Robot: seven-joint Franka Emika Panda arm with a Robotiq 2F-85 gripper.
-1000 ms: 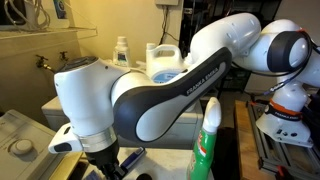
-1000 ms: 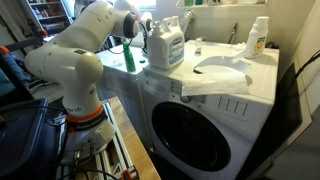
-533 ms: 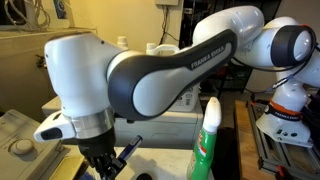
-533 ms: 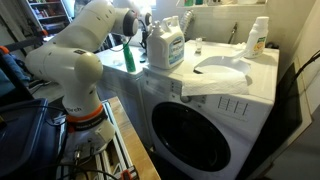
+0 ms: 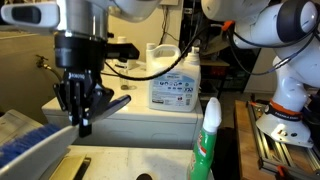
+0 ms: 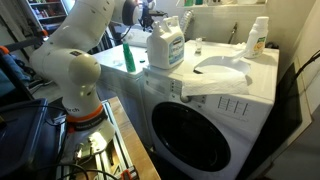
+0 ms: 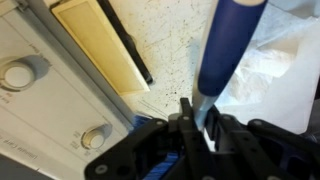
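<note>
My gripper (image 5: 85,118) is shut on a brush and hangs over the speckled countertop (image 5: 120,165). In the wrist view the fingers (image 7: 187,112) clamp the pale neck of the brush, just below its dark blue handle (image 7: 232,40). Blue bristles (image 7: 168,165) show under the gripper body. In an exterior view the blue brush head (image 5: 28,150) reaches to the lower left, and the handle end (image 5: 116,101) sticks out to the right of the fingers. In an exterior view the gripper is in full view in front of the white jug (image 6: 165,45).
A white detergent jug (image 5: 175,88) stands behind the gripper. A green spray bottle (image 5: 207,140) stands in front to the right. Below the gripper lie a yellow pad (image 7: 100,45) and white crumpled sheeting (image 7: 272,65), beside a panel with knobs (image 7: 20,75). The front-loading washer (image 6: 200,115) carries a white bottle (image 6: 258,38).
The arm has swung up. The gripper, before only partly seen at the bottom, now hangs in full view with the brush in it.
</note>
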